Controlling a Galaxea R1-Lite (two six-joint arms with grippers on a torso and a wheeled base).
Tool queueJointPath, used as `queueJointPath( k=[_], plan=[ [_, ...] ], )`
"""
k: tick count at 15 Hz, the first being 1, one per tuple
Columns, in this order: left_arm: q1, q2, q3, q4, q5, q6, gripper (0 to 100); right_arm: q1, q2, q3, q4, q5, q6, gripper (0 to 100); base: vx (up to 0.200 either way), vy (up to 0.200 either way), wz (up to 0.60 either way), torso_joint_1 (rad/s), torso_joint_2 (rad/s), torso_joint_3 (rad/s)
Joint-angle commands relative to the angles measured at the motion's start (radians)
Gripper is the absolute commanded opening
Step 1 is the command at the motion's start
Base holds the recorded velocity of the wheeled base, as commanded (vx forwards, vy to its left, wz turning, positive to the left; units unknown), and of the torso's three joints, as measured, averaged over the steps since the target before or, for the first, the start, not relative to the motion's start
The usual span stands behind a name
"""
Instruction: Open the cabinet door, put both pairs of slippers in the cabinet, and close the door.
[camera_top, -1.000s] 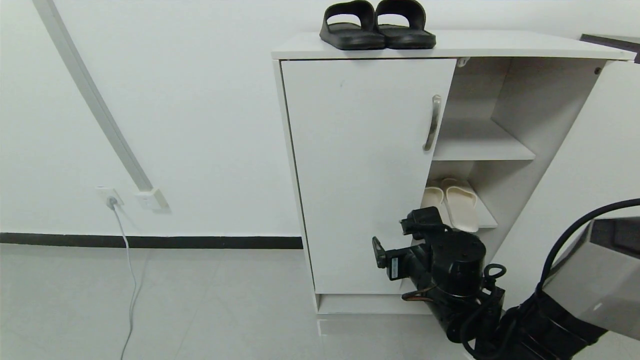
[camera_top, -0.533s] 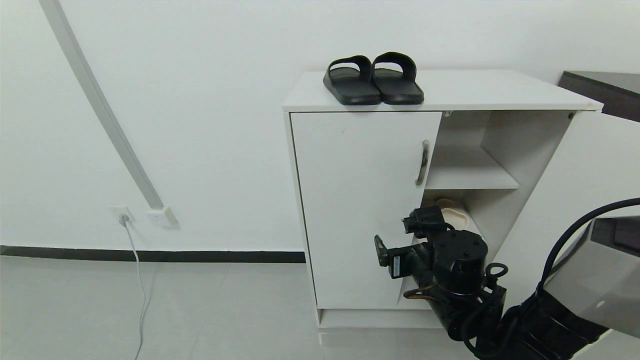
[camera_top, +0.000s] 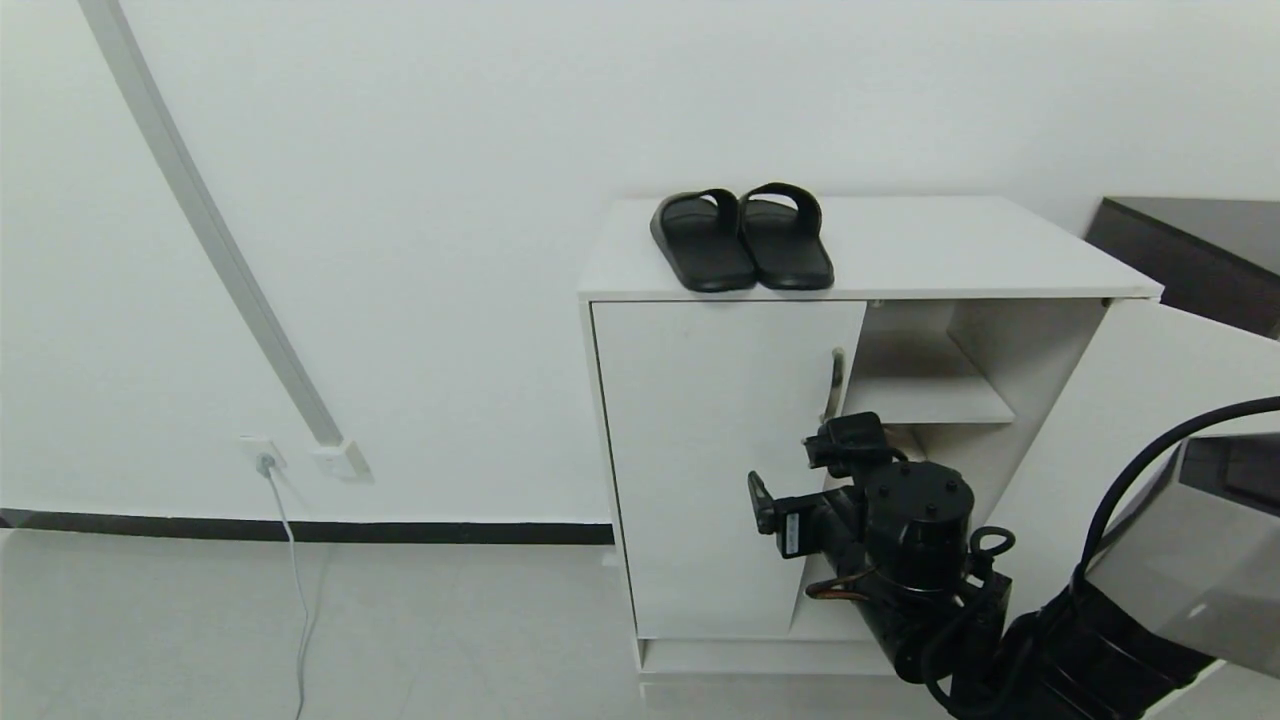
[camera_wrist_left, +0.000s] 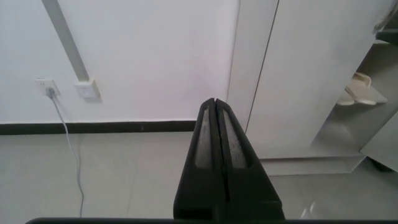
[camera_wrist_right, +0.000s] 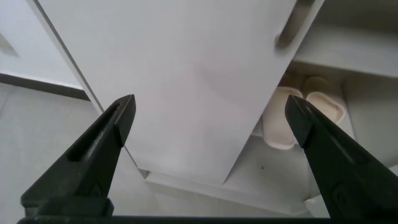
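Black rubbery slippers (camera_top: 742, 238) on wht cabinet (camera_top: 950, 250); cream pair (camera_wrist_right: 301, 115) inside.

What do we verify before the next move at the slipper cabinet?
1. Right cabinet door open: ok.
2. Cream slippers inside, on the lower shelf: ok.
3. Black slippers inside: not ok, they sit on the cabinet top.
4. Right tool open, holding nothing: ok.
5. Left tool open for a grasp: not ok, shut, holding nothing.
6. Room left beside the cream pair: cannot tell, the closed left door hides part of the shelf.
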Motion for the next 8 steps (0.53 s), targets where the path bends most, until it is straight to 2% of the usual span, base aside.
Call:
queueJointPath(
  k=[1,8],
  plan=[
    [0.0,0.001,0.0,0.0,0.001,-0.001,0,0.0,0.003,0.0,0.0,0.0,0.0,100,0.0,0.0,0.0,0.183,-0.49,-0.305],
    [0.0,0.001,0.0,0.0,0.001,-0.001,0,0.0,0.003,-0.002,-0.001,0.0,0.0,100,0.0,0.0,0.0,0.201,-0.52,-0.318]
  ],
)
